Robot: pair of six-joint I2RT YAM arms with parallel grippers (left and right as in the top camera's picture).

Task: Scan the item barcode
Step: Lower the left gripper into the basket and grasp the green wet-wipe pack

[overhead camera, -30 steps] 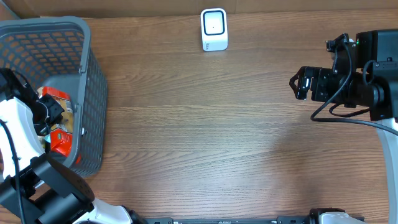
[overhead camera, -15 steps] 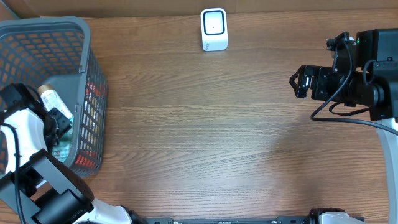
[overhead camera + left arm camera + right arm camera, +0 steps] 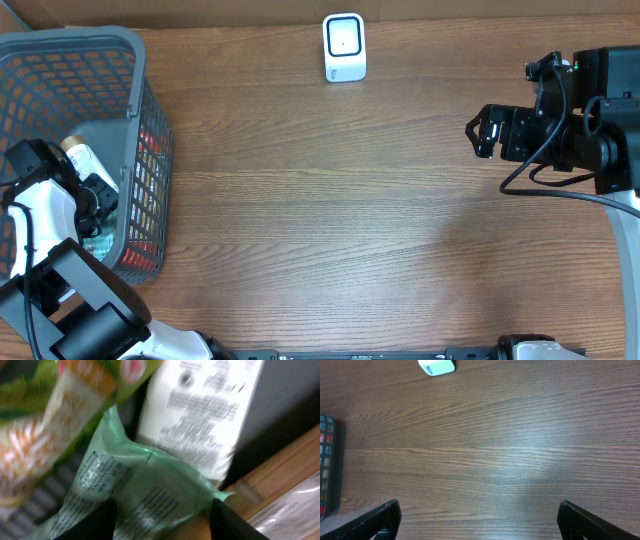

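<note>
Find the left hand (image 3: 162,517) low inside the basket (image 3: 143,90), fingers parted either side of a green pouch (image 3: 145,485) and apparently not yet clamped on it. Note the white bottle (image 3: 200,415) lying against the pouch and an orange-green bag (image 3: 45,425) just beside. Centre over the pouch's crumpled middle before closing, to take film only and avoid nipping the bottle. Close gently; expect soft, slippery wrap. Lift straight up past the basket wall, then check for anything dragged along. Carry toward the scanner (image 3: 344,47), well apart at the far edge of the desk (image 3: 330,230). Cannot make out a barcode in the blur, so hunt for it once lifted, then turn that face to the window. See the right hand (image 3: 480,133) spread wide and empty over bare desk; use for a regrip if needed.
</note>
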